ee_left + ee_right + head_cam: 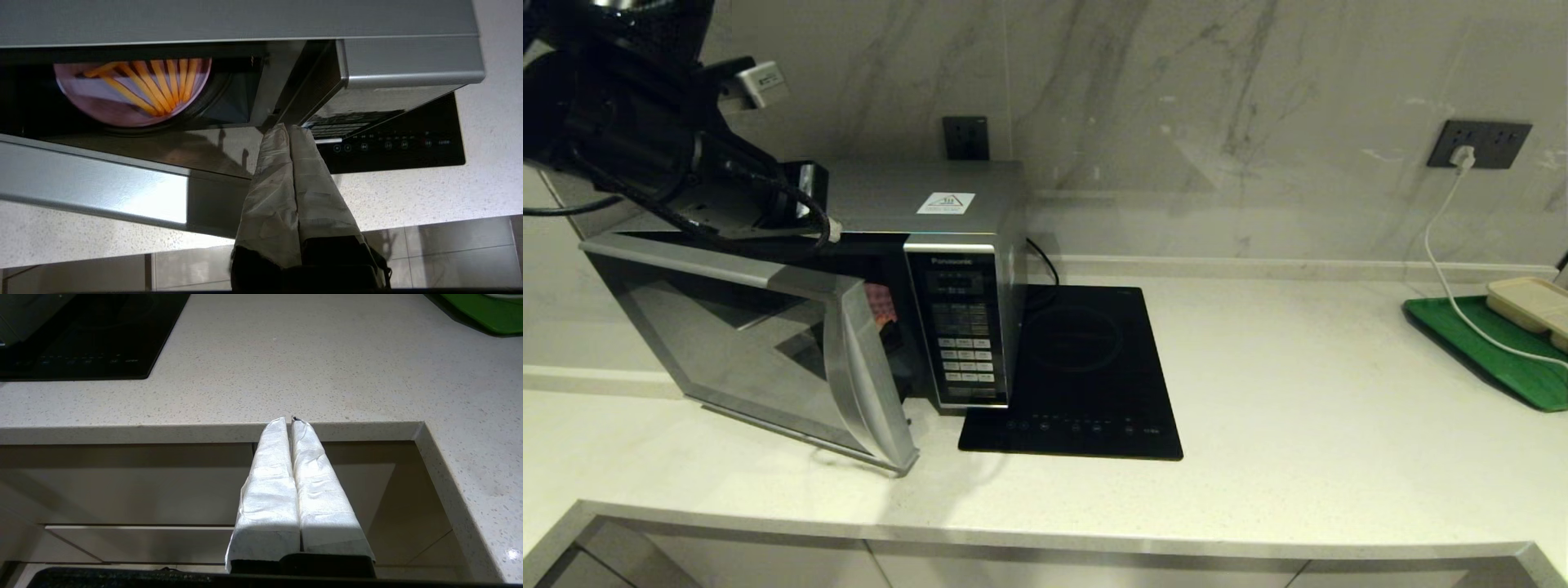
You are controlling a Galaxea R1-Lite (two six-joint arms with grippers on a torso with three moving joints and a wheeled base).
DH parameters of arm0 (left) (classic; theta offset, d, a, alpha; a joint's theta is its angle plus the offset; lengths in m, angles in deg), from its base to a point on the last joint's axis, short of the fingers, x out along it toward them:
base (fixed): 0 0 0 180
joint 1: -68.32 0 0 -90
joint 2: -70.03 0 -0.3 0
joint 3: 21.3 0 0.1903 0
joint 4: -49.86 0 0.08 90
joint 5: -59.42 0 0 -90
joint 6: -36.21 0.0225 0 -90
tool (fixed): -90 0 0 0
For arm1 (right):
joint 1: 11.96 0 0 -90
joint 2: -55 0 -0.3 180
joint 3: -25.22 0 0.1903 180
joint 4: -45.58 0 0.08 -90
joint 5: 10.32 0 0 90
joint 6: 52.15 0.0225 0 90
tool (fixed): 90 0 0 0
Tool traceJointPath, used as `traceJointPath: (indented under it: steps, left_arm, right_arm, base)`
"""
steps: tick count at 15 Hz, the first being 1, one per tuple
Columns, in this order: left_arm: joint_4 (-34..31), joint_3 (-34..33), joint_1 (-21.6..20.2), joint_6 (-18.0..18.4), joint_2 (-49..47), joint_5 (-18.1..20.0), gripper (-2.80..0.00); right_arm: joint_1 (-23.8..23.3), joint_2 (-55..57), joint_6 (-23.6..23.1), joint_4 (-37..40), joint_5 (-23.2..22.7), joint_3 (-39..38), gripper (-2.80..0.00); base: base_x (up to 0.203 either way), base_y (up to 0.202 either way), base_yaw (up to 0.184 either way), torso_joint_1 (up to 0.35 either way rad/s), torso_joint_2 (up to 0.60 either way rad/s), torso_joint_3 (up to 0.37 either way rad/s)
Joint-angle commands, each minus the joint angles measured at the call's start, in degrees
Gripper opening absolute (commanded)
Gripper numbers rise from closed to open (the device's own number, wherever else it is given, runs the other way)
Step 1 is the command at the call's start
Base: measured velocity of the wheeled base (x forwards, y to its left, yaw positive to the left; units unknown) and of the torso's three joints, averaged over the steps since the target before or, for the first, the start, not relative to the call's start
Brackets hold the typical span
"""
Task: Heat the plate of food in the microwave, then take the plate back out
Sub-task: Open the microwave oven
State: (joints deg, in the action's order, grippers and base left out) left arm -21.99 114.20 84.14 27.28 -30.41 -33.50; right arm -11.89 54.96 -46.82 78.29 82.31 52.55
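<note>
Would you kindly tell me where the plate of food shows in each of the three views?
Head view: plate peeks out behind the half-open microwave door.
Left wrist view: plate inside the microwave cavity, fries on it.
Right wrist view: not in it.
Shared landmark: black cooktop, in all three.

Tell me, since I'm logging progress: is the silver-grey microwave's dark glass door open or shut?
Open. The silver-grey microwave's dark glass door swings out partway, and the lilac plate of fries shows inside, past the shut left gripper.

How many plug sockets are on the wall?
2: one dark socket just above the microwave, and one far right with a white cord plugged in. Others may hide behind the arm.
</note>
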Motion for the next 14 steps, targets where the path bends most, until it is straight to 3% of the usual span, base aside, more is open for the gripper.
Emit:
traceJointPath:
  steps: [1, 5, 8, 14]
  left_arm:
    - [-0.1, -0.4, 0.3, -0.1, -2.1, -0.9, -2.80]
    - [-1.9, -0.8, 0.7, -0.4, -2.3, -3.7, -2.80]
    - [-9.0, -0.9, 0.3, 0.0, 1.5, -14.6, -2.80]
    - [-17.5, -2.8, -2.6, -1.9, 10.4, -17.1, -2.80]
  right_arm:
    - [0.0, 0.0, 0.0, 0.1, 0.0, 0.0, -2.80]
    - [0.0, 0.0, 0.0, 0.1, 0.0, 0.0, -2.80]
    - [0.0, 0.0, 0.0, 0.1, 0.0, 0.0, -2.80]
    - [0.0, 0.0, 0.0, 0.1, 0.0, 0.0, -2.80]
  base:
    - [0.000, 0.000, 0.000, 0.000, 0.00, 0.000]
    - [0.000, 0.000, 0.000, 0.000, 0.00, 0.000]
    - [0.000, 0.000, 0.000, 0.000, 0.00, 0.000]
    - [0.000, 0.000, 0.000, 0.000, 0.00, 0.000]
